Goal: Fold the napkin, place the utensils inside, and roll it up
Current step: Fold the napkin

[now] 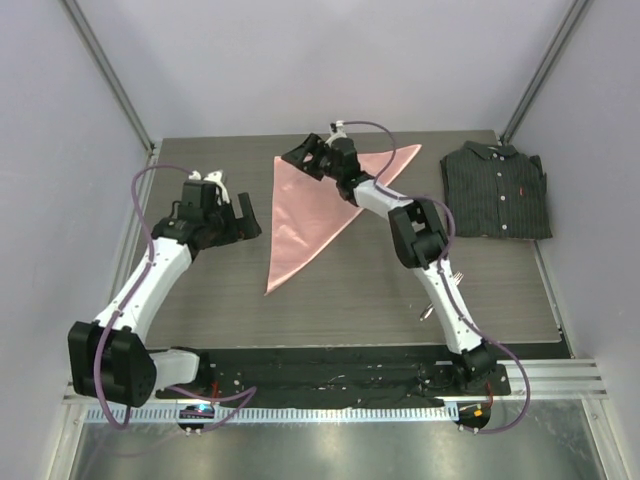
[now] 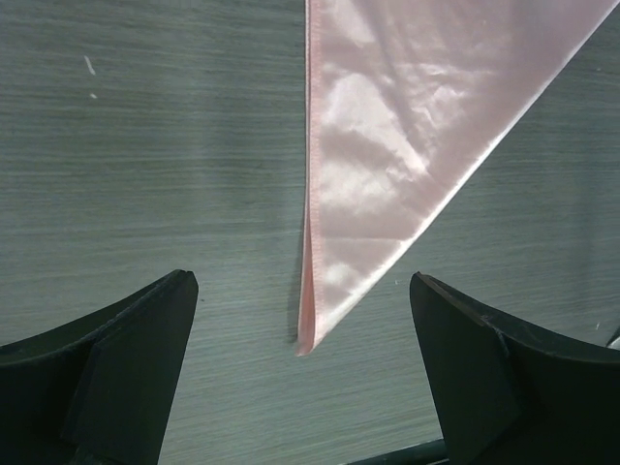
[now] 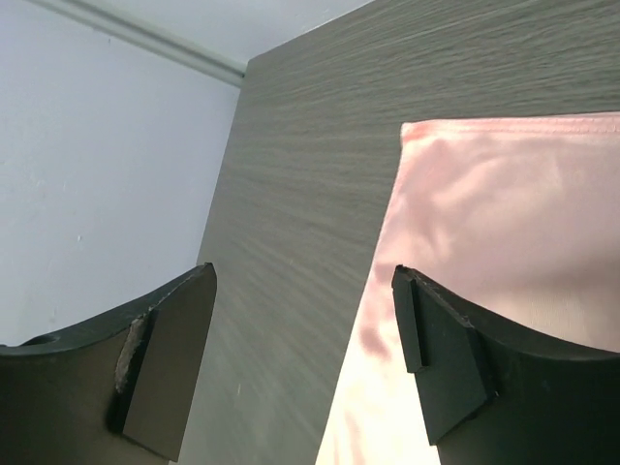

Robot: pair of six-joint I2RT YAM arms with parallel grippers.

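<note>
On the grey table, the salmon-pink napkin lay folded into a triangle, its long point toward the arms. The right claw hung wide open over the napkin's far left corner, holding nothing. The left claw, equally wide and empty, hovered just beside its left edge. What looked like the fork showed partly beneath the right arm.

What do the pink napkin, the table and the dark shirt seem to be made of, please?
The napkin looks like thin satin-type cloth: glossy highlights, soft ripples, a stitched hem. The table looks like matt grey wood or wood-grain laminate, finely streaked; I cannot tell which. The shirt seems woven fabric, dark with thin pale stripes, no sheen.
</note>
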